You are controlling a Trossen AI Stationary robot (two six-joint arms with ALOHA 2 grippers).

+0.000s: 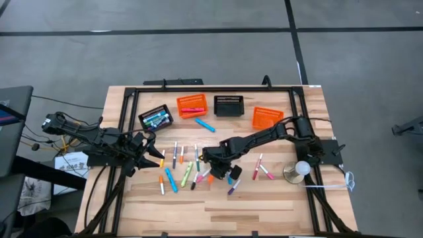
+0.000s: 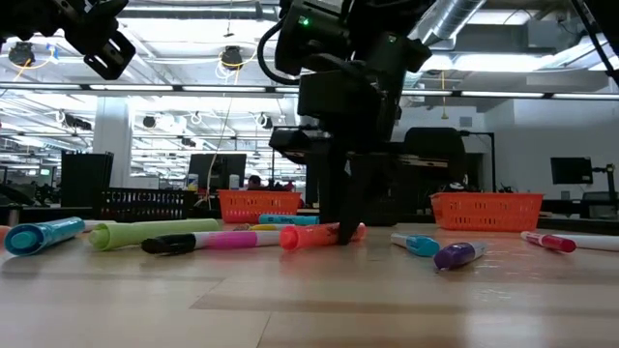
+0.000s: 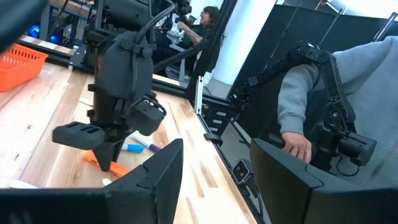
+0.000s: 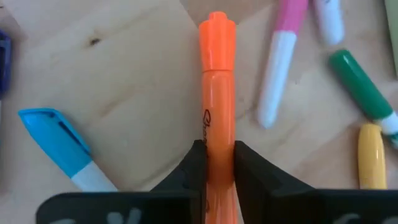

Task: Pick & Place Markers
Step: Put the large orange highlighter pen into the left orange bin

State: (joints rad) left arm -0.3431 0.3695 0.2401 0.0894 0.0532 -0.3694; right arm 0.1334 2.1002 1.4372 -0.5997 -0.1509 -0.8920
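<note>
Several markers [image 1: 186, 173] in many colours lie scattered on the wooden table's middle. My right gripper [image 1: 210, 172] reaches in from the right and is shut on an orange marker [image 4: 216, 93]; the low view shows it coming straight down [image 2: 343, 224] onto that marker [image 2: 314, 236]. A pink-and-white marker [image 4: 280, 68], a green one [image 4: 360, 90] and a light blue one [image 4: 59, 146] lie close around it. My left gripper [image 1: 149, 155] hovers open at the left of the scatter, raised above the table [image 2: 97, 39], with its fingers partly apart [image 3: 214, 180]. My right gripper pinches the orange marker's barrel [image 4: 217, 134], behind the cap, between its two fingers [image 4: 198, 163]. It comes from above, pointing down, with the fingers across the marker. The marker lies level, and in the low view it sits at table height [image 2: 314, 236].
At the far side stand a black basket with markers [image 1: 156, 118], an orange basket with markers [image 1: 192, 104], a black basket [image 1: 229, 104] and an orange basket [image 1: 267, 117]; a light blue marker [image 1: 205, 124] lies near them. A round stand with a white ball [image 1: 299, 170] is at right. A person's grey sleeve [image 3: 311, 93] shows beyond the table.
</note>
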